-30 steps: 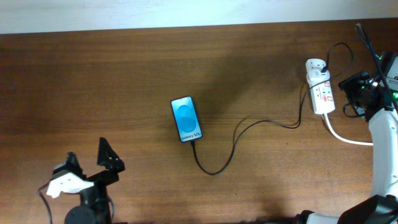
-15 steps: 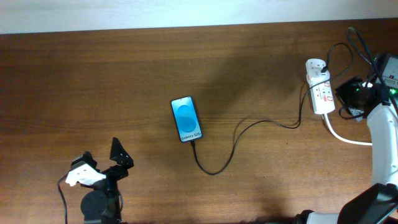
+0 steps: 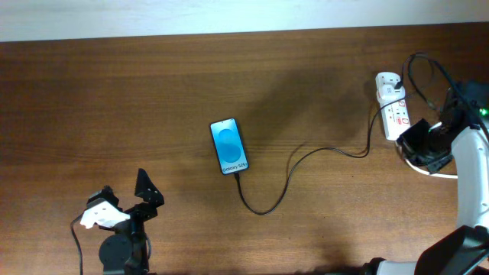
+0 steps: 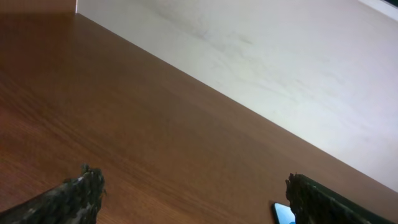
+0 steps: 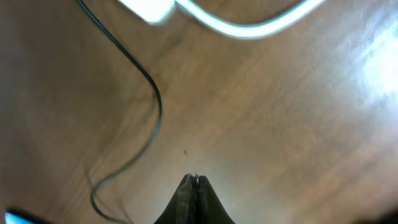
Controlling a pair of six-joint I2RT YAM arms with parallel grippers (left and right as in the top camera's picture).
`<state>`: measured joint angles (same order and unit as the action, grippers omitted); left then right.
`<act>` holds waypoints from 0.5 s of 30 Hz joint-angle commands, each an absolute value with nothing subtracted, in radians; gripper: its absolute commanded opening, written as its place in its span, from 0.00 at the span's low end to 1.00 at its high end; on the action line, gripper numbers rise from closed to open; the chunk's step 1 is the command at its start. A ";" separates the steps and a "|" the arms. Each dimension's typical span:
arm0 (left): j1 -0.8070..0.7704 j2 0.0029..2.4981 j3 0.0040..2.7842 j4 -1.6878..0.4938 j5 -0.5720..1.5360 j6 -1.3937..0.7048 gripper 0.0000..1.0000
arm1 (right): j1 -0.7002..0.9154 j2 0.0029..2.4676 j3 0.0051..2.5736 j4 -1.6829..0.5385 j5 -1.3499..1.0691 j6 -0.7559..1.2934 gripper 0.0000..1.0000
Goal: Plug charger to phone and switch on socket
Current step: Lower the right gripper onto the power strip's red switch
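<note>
The phone lies flat mid-table with its blue screen up; one corner of it shows in the left wrist view. The thin black charger cable runs from the phone's near edge in a loop to the white socket at the far right. My right gripper is shut on nothing, just off the socket's near end. In the right wrist view its closed tips hang over bare wood, with the charger cable and a socket corner ahead. My left gripper stands open near the front left edge.
A thick white cord leaves the socket's near end and curves right beneath my right arm; in the right wrist view this cord looks blurred. A pale wall borders the table's far edge.
My right gripper has shut and moved from beside the socket toward its near end. The left arm shifted slightly right and lower early on, then held still, jaws open.
</note>
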<state>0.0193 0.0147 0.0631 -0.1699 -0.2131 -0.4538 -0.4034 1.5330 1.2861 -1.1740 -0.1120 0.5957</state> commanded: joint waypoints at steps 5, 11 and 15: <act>0.016 0.012 0.053 -0.167 -0.212 -0.462 0.99 | -0.405 1.557 1.295 -1.145 -0.139 0.714 0.04; 0.016 0.012 0.053 -0.167 -0.213 -0.462 0.99 | -0.405 1.656 1.298 -1.097 -0.146 0.742 0.04; 0.016 0.012 0.053 -0.167 -0.213 -0.462 0.99 | -0.407 1.663 1.358 -1.151 -0.146 0.741 0.04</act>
